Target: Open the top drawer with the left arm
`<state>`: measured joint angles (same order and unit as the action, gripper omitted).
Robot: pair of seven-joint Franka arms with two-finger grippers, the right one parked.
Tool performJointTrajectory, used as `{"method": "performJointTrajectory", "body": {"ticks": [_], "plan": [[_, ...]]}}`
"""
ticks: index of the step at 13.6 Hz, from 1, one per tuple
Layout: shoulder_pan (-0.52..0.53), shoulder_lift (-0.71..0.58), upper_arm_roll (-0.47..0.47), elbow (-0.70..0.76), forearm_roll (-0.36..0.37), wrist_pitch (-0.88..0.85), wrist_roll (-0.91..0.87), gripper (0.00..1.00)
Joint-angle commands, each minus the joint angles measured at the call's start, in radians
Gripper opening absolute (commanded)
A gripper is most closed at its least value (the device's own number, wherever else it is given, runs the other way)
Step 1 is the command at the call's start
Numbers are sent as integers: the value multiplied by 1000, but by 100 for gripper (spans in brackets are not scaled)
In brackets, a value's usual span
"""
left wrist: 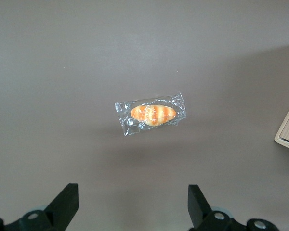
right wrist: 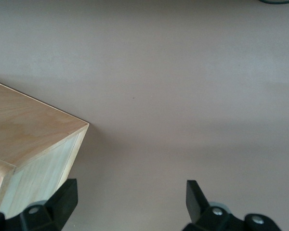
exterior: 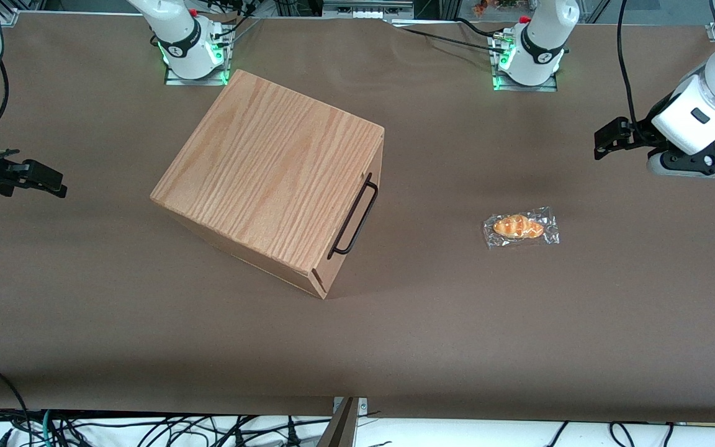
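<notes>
Overhead, hand (left wrist: 132, 207) spread wide above brown table (exterior: 519, 323).

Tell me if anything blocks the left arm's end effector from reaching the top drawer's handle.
Nothing visible does. The end effector hovers open at the working arm's end; the wrapped pastry lies low on the table, nearer the camera than a straight path to the handle.

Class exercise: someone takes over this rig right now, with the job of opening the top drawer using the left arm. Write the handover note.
Gripper: the left gripper is open and empty, hanging above the table near the wrapped bread, toward the working arm's end.
Things: the top drawer sits shut in the cabinet; its black handle faces the bread.
Done: nothing yet; handle untouched.
Left: reach the handle, grip it, pull the drawer out.
</notes>
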<state>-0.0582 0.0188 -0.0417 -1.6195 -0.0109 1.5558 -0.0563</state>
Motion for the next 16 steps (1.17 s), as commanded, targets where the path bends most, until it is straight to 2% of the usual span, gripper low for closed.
{"method": "performJointTrajectory", "body": {"ticks": [1, 16], "plan": [[1, 12, -1, 33, 5, -23, 7, 100], [1, 13, -1, 33, 12, -49, 1, 100]]}}
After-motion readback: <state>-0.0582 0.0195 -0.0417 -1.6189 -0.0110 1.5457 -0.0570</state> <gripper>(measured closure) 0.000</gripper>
